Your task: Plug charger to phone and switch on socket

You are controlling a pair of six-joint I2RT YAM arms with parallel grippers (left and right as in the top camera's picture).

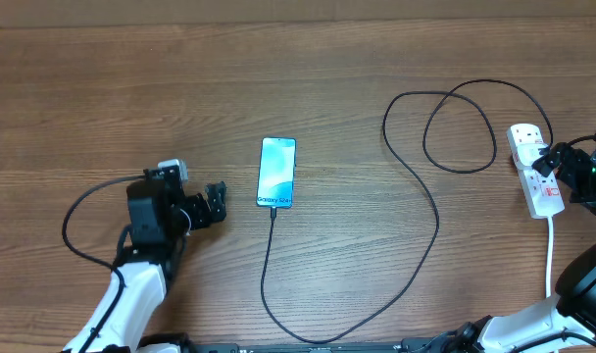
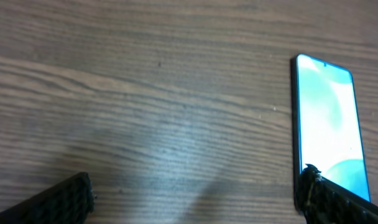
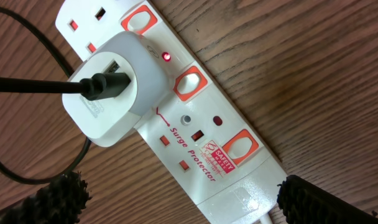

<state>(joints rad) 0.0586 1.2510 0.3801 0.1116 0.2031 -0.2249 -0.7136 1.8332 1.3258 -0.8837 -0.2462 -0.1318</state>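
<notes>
The phone (image 1: pixel 276 173) lies flat mid-table with its screen lit; its left edge shows in the left wrist view (image 2: pixel 329 118). The charger's thin black cable (image 1: pixel 416 265) runs from the phone's near end in wide loops to the white socket (image 1: pixel 536 181) at the right. On the socket (image 3: pixel 239 180) a white adapter (image 3: pixel 111 87) holds the cable's plug (image 3: pixel 105 84), and a small red lamp (image 3: pixel 166 57) glows beside it. My left gripper (image 1: pixel 220 204) (image 2: pixel 192 199) stands open left of the phone. My right gripper (image 1: pixel 558 169) (image 3: pixel 179 196) hangs open over the socket.
The socket's white lead (image 1: pixel 551 255) runs toward the near table edge. Thick black robot cable (image 1: pixel 82 216) loops left of the left arm. Red rocker switches (image 3: pixel 190 83) sit along the socket's edge. Bare wood surrounds the phone.
</notes>
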